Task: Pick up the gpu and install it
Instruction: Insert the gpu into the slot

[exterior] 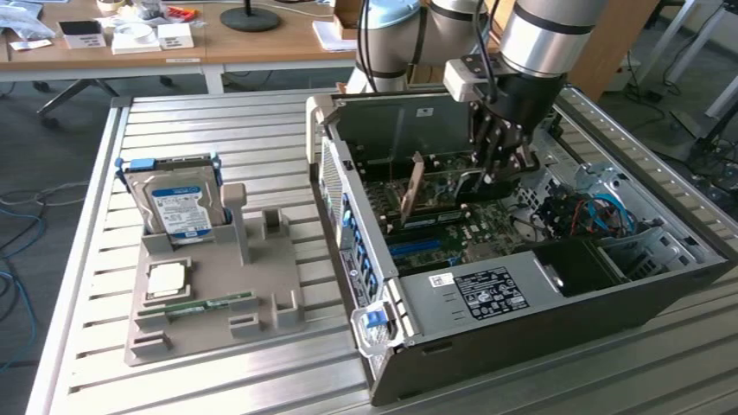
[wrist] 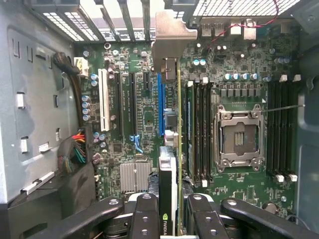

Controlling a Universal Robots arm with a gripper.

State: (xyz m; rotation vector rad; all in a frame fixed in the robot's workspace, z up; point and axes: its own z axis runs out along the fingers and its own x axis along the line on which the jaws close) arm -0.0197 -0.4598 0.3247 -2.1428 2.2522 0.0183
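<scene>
In the wrist view the gpu [wrist: 168,191] stands edge-on between my gripper's [wrist: 172,221] black fingers [wrist: 144,214], which are shut on its thin green board and black shroud. Its silver bracket [wrist: 172,35] is still short of the slotted rear wall of the case. The card runs right beside a long blue slot [wrist: 160,97] on the motherboard [wrist: 129,124]; I cannot tell whether it touches the slot. In the exterior view my gripper [exterior: 499,169] reaches straight down into the open computer case [exterior: 519,259].
Memory sticks [wrist: 199,129] and an open processor socket [wrist: 238,137] lie close beside the card. Cables [wrist: 75,149] sit near the case wall. Outside the case, a grey holder [exterior: 271,298] carries a hard drive [exterior: 173,207], a processor [exterior: 168,278] and a memory stick [exterior: 196,304].
</scene>
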